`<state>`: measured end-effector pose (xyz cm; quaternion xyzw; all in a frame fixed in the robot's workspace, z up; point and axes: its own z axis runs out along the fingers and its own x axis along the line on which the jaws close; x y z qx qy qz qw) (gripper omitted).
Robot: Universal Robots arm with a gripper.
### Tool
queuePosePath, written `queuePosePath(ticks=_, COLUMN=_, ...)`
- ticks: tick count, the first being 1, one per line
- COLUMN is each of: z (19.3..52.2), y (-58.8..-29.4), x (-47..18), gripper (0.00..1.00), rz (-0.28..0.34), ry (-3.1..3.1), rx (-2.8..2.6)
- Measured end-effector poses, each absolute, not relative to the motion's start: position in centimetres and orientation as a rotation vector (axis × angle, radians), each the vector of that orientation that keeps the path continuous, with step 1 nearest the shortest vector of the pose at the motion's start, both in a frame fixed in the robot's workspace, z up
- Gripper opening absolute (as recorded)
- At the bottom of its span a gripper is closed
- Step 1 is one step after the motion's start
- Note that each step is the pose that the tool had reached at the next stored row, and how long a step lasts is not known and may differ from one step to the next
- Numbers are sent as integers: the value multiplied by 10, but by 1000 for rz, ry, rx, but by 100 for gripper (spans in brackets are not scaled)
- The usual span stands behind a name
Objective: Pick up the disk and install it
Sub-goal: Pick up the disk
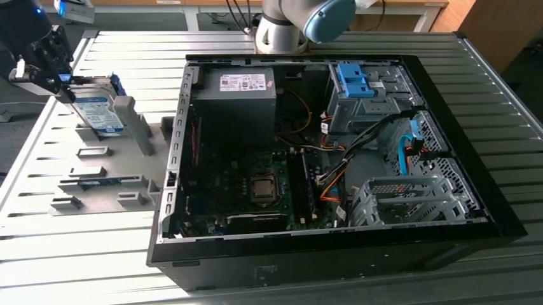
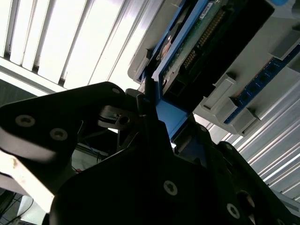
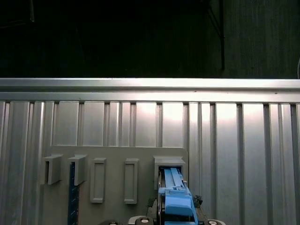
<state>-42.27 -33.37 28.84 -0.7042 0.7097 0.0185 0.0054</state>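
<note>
The disk (image 1: 96, 113): silver, white-and-blue label, blue frame. It's on edge right under the gripper (image 1: 70, 92), top pinched.

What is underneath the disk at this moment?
The disk stands tilted over the grey slotted holder on the ribbed table, with the end effector at its upper end. The disk itself covers the slot below, so how it is seated cannot be seen.
</note>
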Motion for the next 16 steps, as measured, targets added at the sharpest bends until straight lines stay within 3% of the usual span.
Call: queuePosePath(ticks=16, z=288, y=-334, x=-423, gripper=37, rz=58, ry=2233, rx=-2193)
